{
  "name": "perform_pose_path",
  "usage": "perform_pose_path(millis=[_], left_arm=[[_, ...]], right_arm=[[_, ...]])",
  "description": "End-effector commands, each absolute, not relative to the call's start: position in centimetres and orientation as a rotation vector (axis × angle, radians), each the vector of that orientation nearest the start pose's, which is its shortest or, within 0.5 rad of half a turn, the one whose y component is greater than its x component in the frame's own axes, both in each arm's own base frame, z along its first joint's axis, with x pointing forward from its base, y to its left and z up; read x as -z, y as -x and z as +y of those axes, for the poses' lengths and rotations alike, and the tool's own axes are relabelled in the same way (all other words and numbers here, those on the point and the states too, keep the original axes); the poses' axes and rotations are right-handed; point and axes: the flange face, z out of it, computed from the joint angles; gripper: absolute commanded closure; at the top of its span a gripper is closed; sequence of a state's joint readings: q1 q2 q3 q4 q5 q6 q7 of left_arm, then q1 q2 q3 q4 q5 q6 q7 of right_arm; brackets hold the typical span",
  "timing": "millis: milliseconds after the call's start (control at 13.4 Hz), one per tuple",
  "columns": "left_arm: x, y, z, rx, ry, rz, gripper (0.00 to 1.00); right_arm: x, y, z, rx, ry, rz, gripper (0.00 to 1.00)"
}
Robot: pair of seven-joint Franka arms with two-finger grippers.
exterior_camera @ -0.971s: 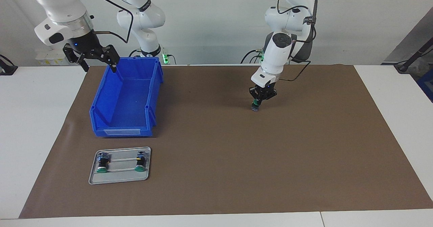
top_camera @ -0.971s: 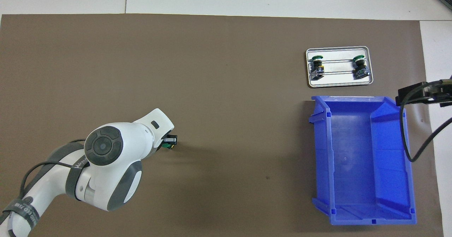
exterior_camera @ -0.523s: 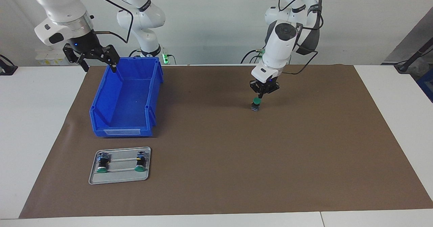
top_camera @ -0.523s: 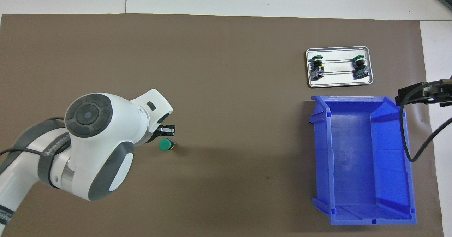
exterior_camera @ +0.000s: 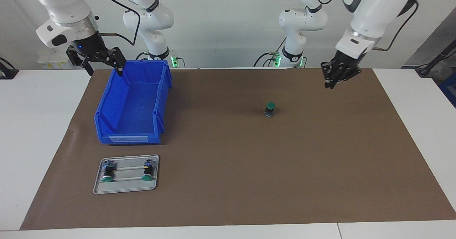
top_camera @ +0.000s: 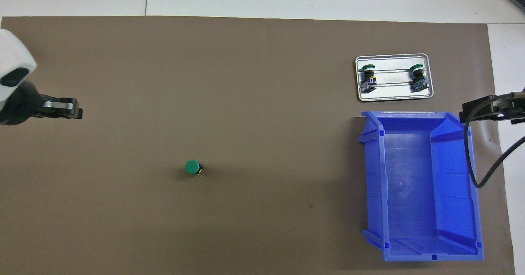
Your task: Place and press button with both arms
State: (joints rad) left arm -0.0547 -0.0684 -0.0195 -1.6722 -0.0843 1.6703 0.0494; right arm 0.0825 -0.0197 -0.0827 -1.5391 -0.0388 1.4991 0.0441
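Note:
A button (exterior_camera: pixel 269 109) with a green cap stands upright and alone on the brown mat (exterior_camera: pixel 228 167), also seen from above (top_camera: pixel 192 167). My left gripper (exterior_camera: pixel 328 84) hangs in the air over the mat toward the left arm's end of the table, well apart from the button, and holds nothing; in the overhead view the left gripper (top_camera: pixel 77 113) reaches in from the edge. My right gripper (exterior_camera: pixel 104 71) waits open and empty over the rim of the blue bin (exterior_camera: pixel 107 105).
A grey tray (exterior_camera: pixel 124 188) lies farther from the robots than the bin, with two more green-capped buttons (exterior_camera: pixel 107 171) (exterior_camera: pixel 147 170) lying on their sides in it. The bin (top_camera: pixel 373 176) is empty. White table surrounds the mat.
The left gripper rose off the button and swung away toward the left arm's end of the table. The button stays upright where it was. The right arm has not moved.

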Motion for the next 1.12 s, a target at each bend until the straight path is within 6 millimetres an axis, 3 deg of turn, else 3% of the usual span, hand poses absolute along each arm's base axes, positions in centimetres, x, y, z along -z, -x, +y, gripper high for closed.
perform_pose_path(millis=[0,75,448,597,821,1045], left_arm=[[-63.1,-54.6,-1.1,0.102,3.200,0.247,0.16],[-63.5,-54.5,-0.7,0.106,3.176,0.244,0.00],[-64.2,-54.3,-1.8,0.065,3.127,0.267,0.00],[-63.6,-54.3,-4.1,-0.007,3.126,0.327,0.00],[-64.6,-57.4,-6.3,-0.078,3.188,0.273,0.00],[-63.7,-56.7,-5.9,-0.096,3.176,0.160,0.00]], right_arm=[[-64.5,-53.6,-0.4,-0.018,3.175,0.083,0.00],[-64.5,-53.6,-0.4,-0.018,3.175,0.081,0.00],[-64.5,-53.6,-0.4,-0.018,3.175,0.083,0.00],[-64.5,-53.6,-0.4,-0.018,3.175,0.081,0.00],[-64.5,-53.6,-0.4,-0.018,3.175,0.083,0.00],[-64.5,-53.6,-0.4,-0.018,3.175,0.083,0.00]])
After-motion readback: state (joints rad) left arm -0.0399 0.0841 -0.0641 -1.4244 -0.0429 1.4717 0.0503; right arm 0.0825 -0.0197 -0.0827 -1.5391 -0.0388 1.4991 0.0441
